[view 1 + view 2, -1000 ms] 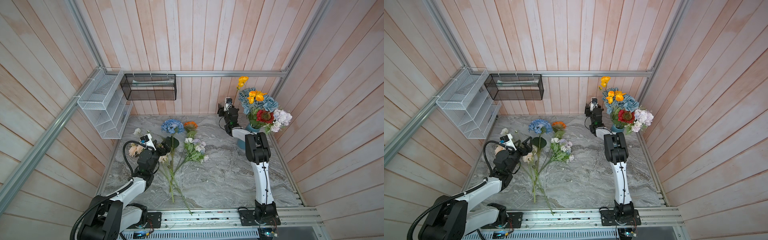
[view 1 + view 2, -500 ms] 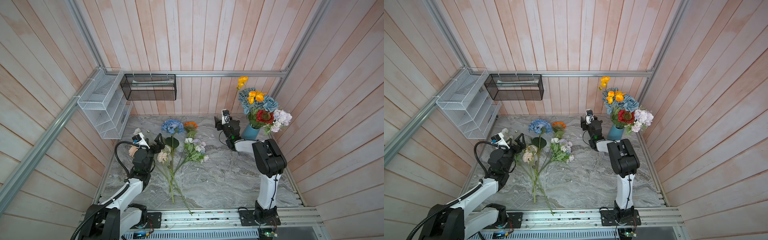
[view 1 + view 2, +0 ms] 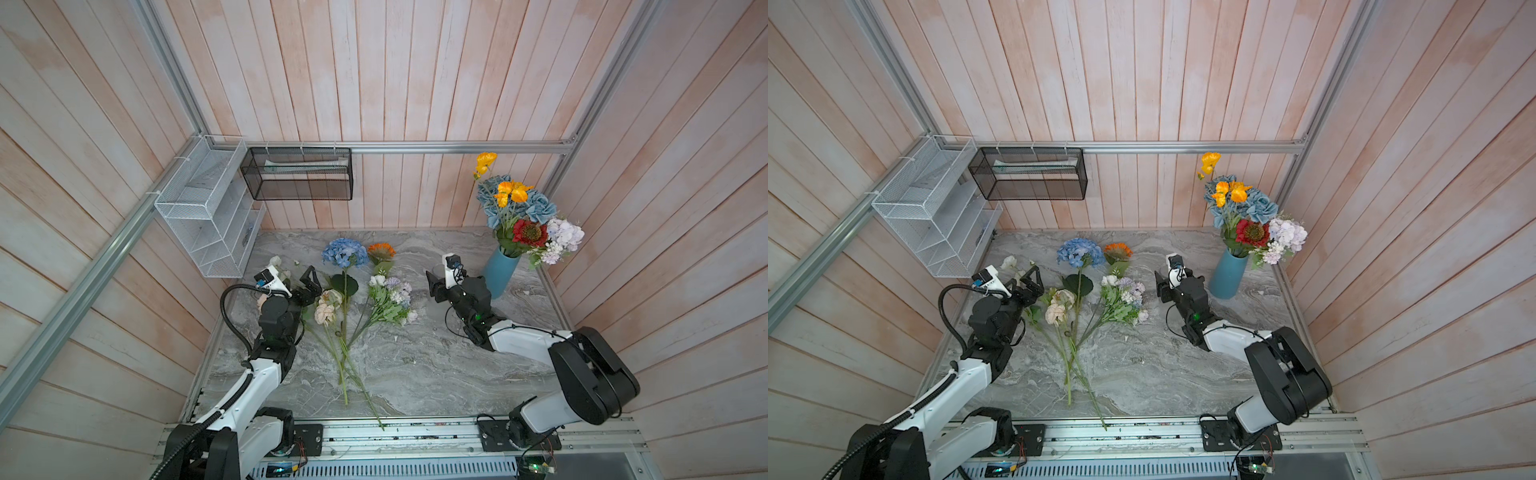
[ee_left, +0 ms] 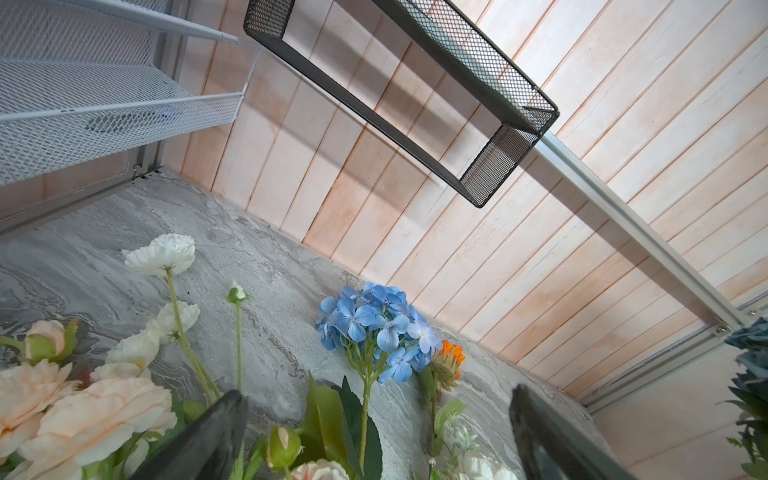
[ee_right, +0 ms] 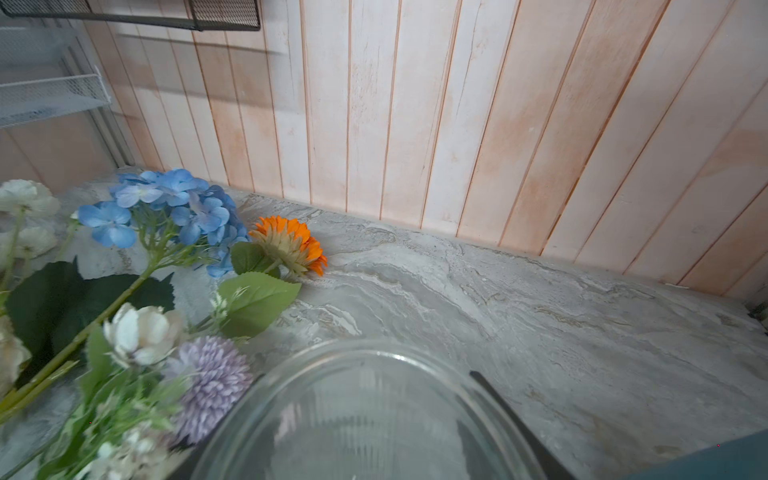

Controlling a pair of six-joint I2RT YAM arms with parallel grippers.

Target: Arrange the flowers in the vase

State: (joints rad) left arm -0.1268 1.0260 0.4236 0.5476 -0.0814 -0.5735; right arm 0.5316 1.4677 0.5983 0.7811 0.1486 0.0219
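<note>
Here, ribbed round glass vase (image 5: 357,415), veined marble tabletop (image 5: 540,332)

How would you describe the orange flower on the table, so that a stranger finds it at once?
On the grey marble table, loose flowers lie left of the middle in both top views. At their far end, right of the blue hydrangea, lies the orange flower. It is the only orange bloom lying there; its neighbours are blue, white, lilac and peach.
</note>
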